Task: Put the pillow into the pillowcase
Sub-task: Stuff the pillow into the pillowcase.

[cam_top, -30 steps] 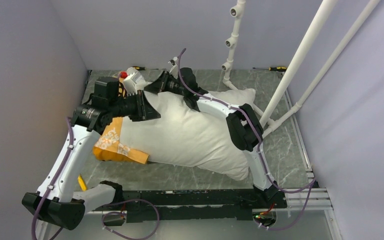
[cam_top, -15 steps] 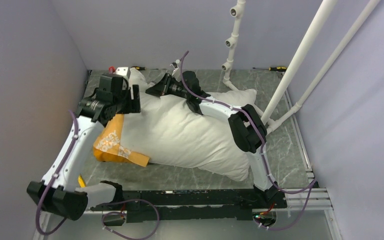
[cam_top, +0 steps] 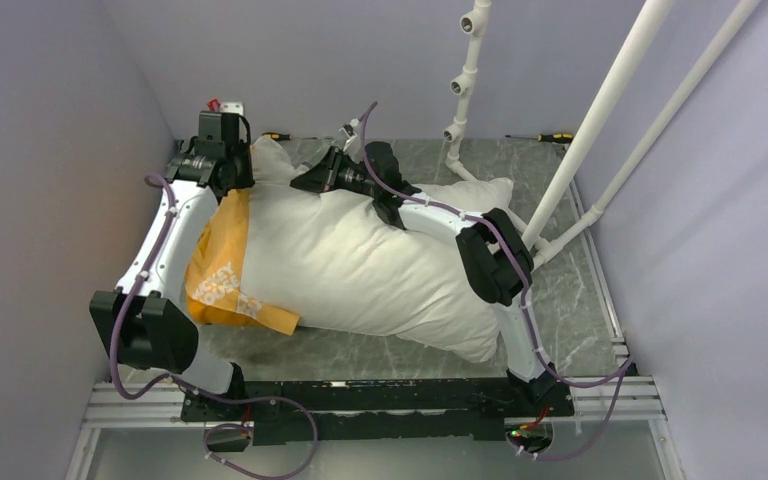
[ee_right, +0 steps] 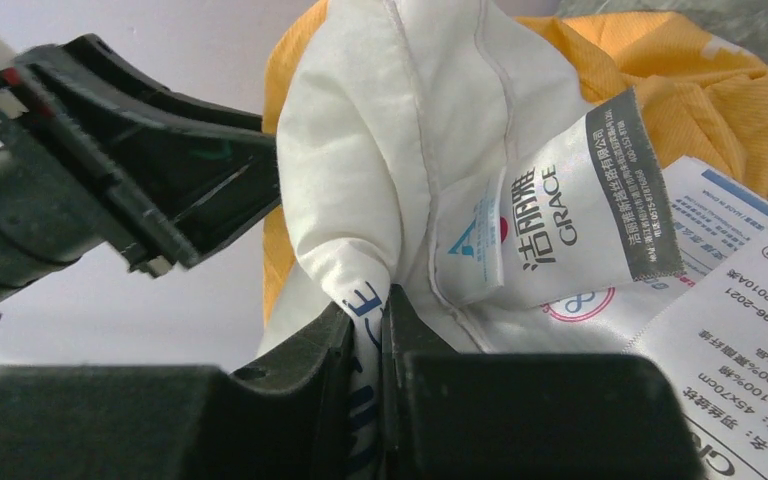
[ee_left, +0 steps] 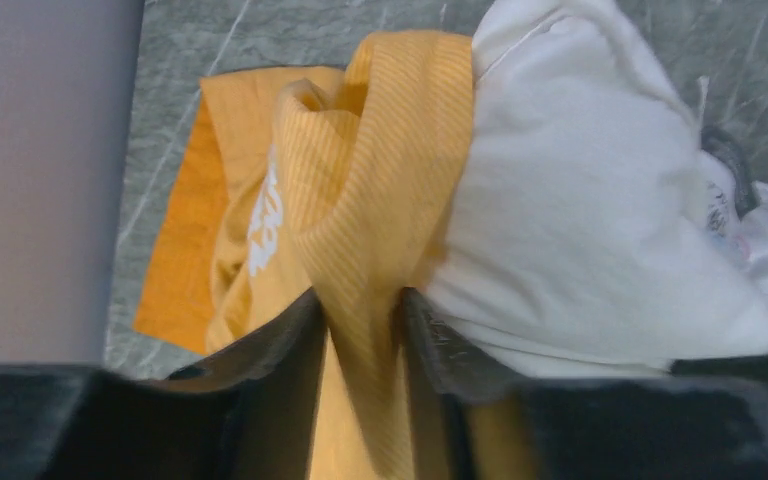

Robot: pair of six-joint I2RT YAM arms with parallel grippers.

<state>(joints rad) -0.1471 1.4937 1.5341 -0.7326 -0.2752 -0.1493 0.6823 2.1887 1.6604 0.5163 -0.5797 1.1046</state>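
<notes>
The white pillow [cam_top: 360, 260] lies across the table with its left end inside the orange pillowcase [cam_top: 222, 262]. At the pillow's far left corner, my left gripper [cam_top: 232, 172] is shut on a bunched fold of the pillowcase [ee_left: 390, 170], which runs between its fingers [ee_left: 360, 310] beside the white pillow [ee_left: 580, 230]. My right gripper [cam_top: 305, 178] sits just right of it at the pillow's far edge. It is shut [ee_right: 368, 310] on a pinch of pillow fabric [ee_right: 380, 130] next to the grey-and-white tag [ee_right: 560, 210].
White pipe posts [cam_top: 600, 120] rise at the back right, close to the pillow's right end. Screwdrivers lie along the far edge [cam_top: 555, 137] [cam_top: 278, 135]. The left wall stands close beside the left arm. A yellow object [cam_top: 163, 362] lies near the left base.
My left gripper let go, moved away from me to the pillow's far left corner and closed on the pillowcase. The orange fabric covers about as much of the pillow's left end as before. The right arm stayed put.
</notes>
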